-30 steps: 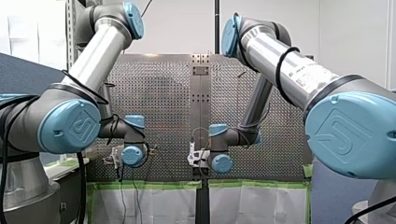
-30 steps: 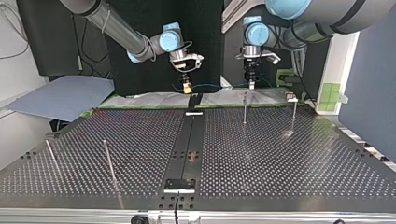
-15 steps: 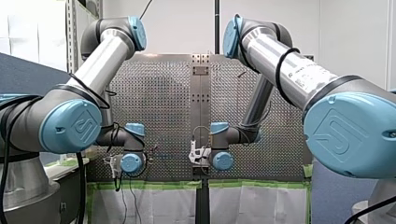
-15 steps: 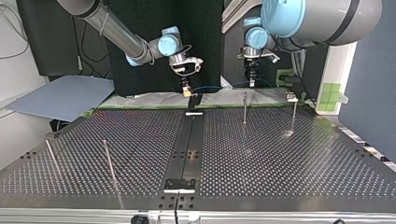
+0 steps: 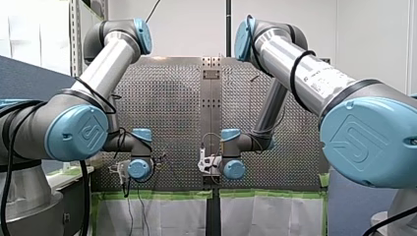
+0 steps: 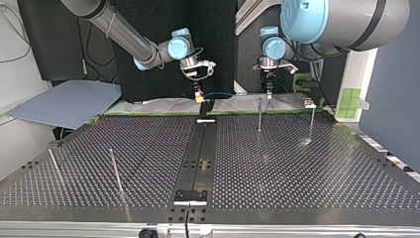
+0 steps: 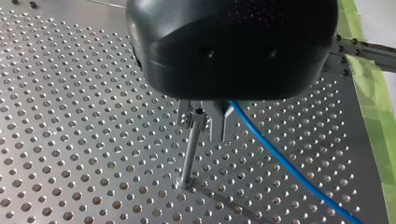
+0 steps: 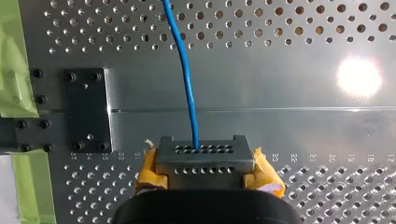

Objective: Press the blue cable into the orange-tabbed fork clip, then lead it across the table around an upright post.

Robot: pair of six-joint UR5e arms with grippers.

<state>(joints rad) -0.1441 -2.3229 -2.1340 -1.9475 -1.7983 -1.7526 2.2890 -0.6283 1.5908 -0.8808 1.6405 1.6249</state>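
Lowered since a second ago: the left gripper (image 6: 269, 92) is seen slightly nearer the perforated table (image 6: 297, 168) in the top view. Its arm's blue-capped joint (image 6: 317, 20) is now spread further across that view's upper right. The right gripper (image 6: 199, 97) is found a little higher than before.

Both grippers are placed at the table's far edge in the top view, well apart. The blue cable (image 6: 220, 93) is strung between them.

In the right wrist view the cable is seen coming out from between that gripper's closed-up fingers, flanked by yellow pads (image 8: 264, 173). From there it is led away over the plain centre strip (image 8: 280, 126). The right jaws are clamped on the cable.

In the left wrist view the metal fingers (image 7: 224, 123) are drawn close together. The cable emerges at their side and runs off over the holes, so it is taken as gripped there. An upright post (image 7: 189, 156) is seen just beside those fingers, planted in the table. The other posts (image 6: 311, 121) are stood elsewhere on the table, apart from both grippers.
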